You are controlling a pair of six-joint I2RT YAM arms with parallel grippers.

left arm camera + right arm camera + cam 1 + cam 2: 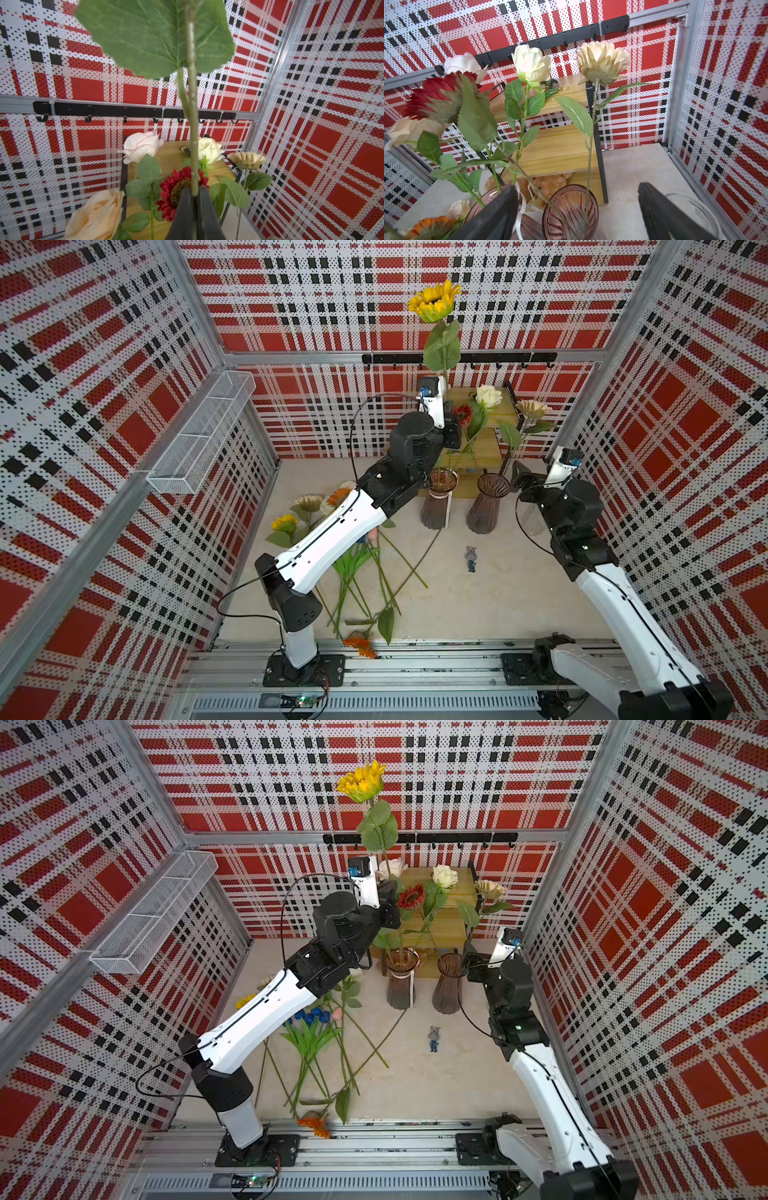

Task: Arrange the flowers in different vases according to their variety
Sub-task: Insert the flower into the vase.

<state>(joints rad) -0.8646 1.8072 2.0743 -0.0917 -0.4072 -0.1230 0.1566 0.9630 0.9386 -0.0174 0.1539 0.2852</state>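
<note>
a yellow sunflower [434,302] stands upright, held high, its stem pinched in the closed left pincer [194,193]. two ribbed purple-brown vases [438,499] stand side by side at the back of the table [498,593], holding cream roses [488,396], a red sunflower [411,896] and a cream sunflower [532,408]; a clear cylinder vase [695,204] stands just beside them. blue tulips [311,1016], a pink tulip [337,1014] and more sunflowers [284,523] lie loose on the table.

Shows a pale tabletop [478,605]. Bears two ribbed vases [436,506], a clear vase [704,209] and a wooden shelf [560,149] along the far edge, loose flowers [316,1048] toward the left edge, a small figurine [471,559] near the middle.
</note>
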